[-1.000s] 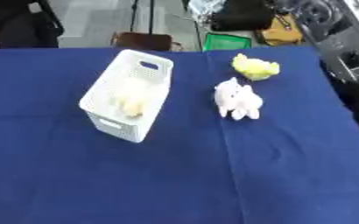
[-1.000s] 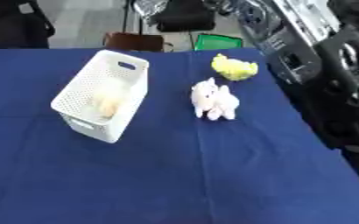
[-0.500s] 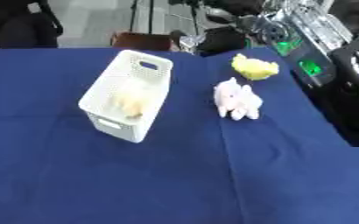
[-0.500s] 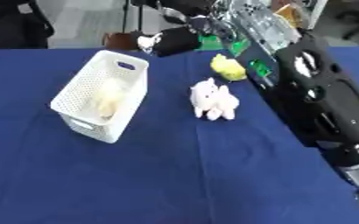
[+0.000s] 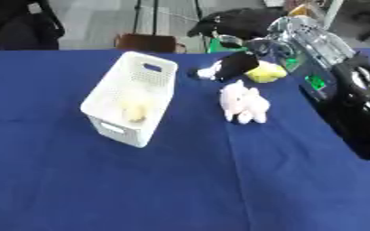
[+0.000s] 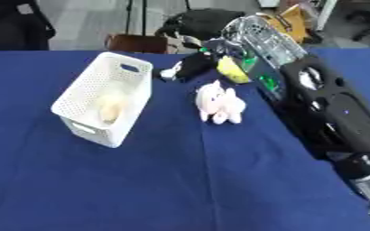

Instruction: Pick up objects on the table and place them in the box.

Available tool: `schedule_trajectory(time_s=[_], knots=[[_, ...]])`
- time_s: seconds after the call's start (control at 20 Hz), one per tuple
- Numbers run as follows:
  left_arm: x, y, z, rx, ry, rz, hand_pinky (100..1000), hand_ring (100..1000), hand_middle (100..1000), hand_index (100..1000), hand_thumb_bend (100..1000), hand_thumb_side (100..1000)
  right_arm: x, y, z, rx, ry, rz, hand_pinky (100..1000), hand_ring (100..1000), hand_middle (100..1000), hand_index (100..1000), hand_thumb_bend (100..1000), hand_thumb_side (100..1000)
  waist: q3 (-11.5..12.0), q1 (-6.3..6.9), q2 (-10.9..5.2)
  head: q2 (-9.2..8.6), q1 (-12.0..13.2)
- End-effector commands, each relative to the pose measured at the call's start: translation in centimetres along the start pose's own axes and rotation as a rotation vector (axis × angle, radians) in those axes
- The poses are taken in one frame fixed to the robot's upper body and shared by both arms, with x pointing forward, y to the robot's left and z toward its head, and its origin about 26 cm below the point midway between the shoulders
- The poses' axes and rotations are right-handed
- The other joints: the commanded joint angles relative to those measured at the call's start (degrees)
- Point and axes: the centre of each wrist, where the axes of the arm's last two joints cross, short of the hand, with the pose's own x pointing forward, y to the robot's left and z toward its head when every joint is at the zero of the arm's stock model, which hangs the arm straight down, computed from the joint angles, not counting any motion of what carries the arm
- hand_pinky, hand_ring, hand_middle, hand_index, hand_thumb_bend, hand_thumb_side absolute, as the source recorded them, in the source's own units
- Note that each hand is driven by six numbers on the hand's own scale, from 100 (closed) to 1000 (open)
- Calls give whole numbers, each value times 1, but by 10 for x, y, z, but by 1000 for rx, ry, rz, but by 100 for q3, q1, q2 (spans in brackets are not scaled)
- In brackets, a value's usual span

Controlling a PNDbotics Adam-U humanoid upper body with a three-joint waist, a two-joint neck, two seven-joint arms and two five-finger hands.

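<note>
Plush toys remain out on the blue table [image 5: 180,180]: a pink toy [image 5: 245,103] right of the white box [image 5: 133,101], and a yellow toy [image 5: 265,72] farther back. Both look soft and light, best taken round the body. Right hand [image 5: 224,68] reaches in beside the yellow toy; its fingers are spread wide. Something pale yellow [image 5: 134,109] lies in the box.
</note>
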Motion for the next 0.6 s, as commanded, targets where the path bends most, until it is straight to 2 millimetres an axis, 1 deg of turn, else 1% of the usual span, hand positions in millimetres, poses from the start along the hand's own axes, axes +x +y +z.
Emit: schedule_trajectory(time_s=[0.05, 0.15, 0.2, 0.35, 0.45, 0.5, 0.55, 0.6], knots=[[2, 3, -7, -10, -30, -2, 734, 706, 715, 703, 100, 530, -13, -9, 16, 18, 21, 14, 951, 1000, 949, 1000, 465, 905, -10, 0, -134, -31, 17], [2, 3, -7, -11, -30, -3, 734, 706, 715, 702, 100, 530, -15, -6, 23, 48, 26, 20, 952, 1000, 953, 1000, 444, 895, -17, -8, -129, -27, 26], [2, 3, -7, -12, -30, -3, 734, 706, 715, 702, 100, 531, -16, -5, 25, 61, 30, 24, 952, 1000, 950, 1000, 417, 892, -19, -11, -128, -27, 28], [2, 3, -7, -15, -30, -3, 734, 706, 715, 702, 100, 532, -18, 1, 33, 96, 49, 30, 953, 1000, 958, 1000, 415, 880, -32, -13, -120, -32, 33], [2, 3, -8, -17, -31, -4, 734, 704, 714, 702, 100, 532, -19, 5, 39, 118, 58, 30, 964, 1000, 974, 1000, 442, 826, -38, -13, -116, -33, 40], [2, 3, -8, -17, -31, -4, 734, 704, 714, 702, 100, 532, -19, 7, 42, 128, 62, 30, 964, 1000, 974, 1000, 442, 826, -37, -12, -115, -32, 39], [2, 3, -8, -18, -30, -4, 734, 701, 712, 701, 100, 533, -20, 8, 46, 139, 68, 28, 973, 1000, 993, 1000, 503, 795, -45, -12, -111, -37, 43], [2, 3, -8, -19, -30, -3, 733, 700, 711, 700, 100, 532, -20, 9, 49, 146, 72, 26, 973, 1000, 995, 1000, 506, 790, -48, -12, -108, -39, 43]])
